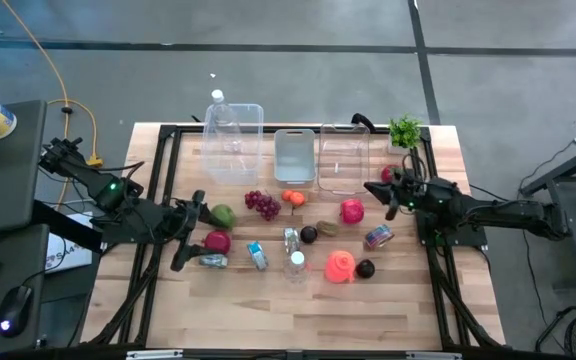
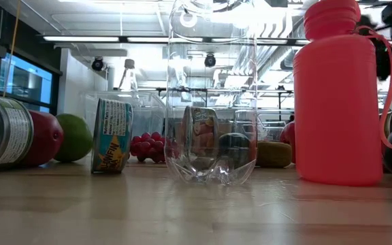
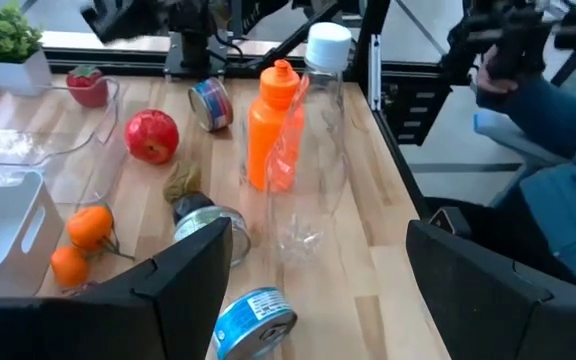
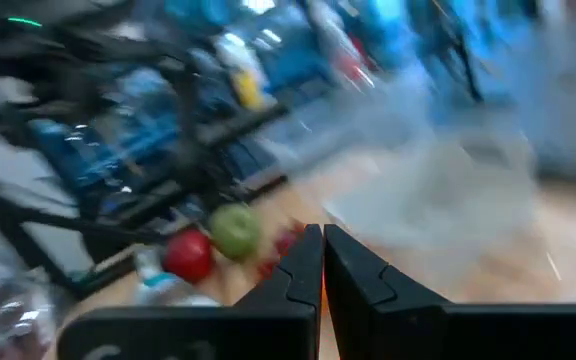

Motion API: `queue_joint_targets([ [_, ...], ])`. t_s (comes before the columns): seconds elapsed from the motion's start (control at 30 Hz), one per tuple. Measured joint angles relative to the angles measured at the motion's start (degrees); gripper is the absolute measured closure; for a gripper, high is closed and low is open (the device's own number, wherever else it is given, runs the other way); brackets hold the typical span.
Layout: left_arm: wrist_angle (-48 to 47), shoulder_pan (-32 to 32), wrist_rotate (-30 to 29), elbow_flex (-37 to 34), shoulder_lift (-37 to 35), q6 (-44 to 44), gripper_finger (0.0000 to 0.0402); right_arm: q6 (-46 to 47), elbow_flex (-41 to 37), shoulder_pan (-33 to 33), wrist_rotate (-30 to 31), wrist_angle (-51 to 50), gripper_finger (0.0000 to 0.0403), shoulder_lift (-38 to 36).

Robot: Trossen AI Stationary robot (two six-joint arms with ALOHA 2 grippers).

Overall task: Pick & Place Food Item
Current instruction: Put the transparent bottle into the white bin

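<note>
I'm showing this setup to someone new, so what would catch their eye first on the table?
Probably the bright orange bottle near the table's front, beside an upright clear plastic bottle. Next, the fruit scattered mid-table: purple grapes, a red apple and a green apple. The left gripper hovers open by the green apple, while the right gripper moves quickly, shut, near the right-hand clear bin.

Front table strip open; cluttered middle: bottles, cans, fruit.
</note>
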Motion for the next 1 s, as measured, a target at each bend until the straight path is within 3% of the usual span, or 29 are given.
queue_joint_targets([
  [0.17, -0.7, -0.1, 0.2, 0.0, 0.5, 1.7, 0.0112, -8.2, 0.0, 0.0, -5.5, 14.7, 0.04, 0.0],
  [0.33, -1.2, -0.1, 0.1, 0.0, 1.1, 4.3, 0.0112, -13.7, 0.3, 0.0, -12.5, 19.8, 0.04, 0.0],
  [0.47, -1.2, 0.3, -0.3, 0.0, 1.3, 4.3, 0.0112, -15.3, 5.6, 1.2, -14.2, 13.5, 0.04, 0.0],
  [0.63, -1.1, 0.9, -0.5, 0.0, 1.5, 4.0, 0.0112, -19.1, 16.7, 6.1, -12.8, -3.2, 0.04, 1.3],
  [1.0, -1.4, 0.9, -0.4, 0.0, 1.5, 4.8, 0.0112, -27.4, 40.4, 23.1, 8.4, -41.8, 0.04, 11.1],
])
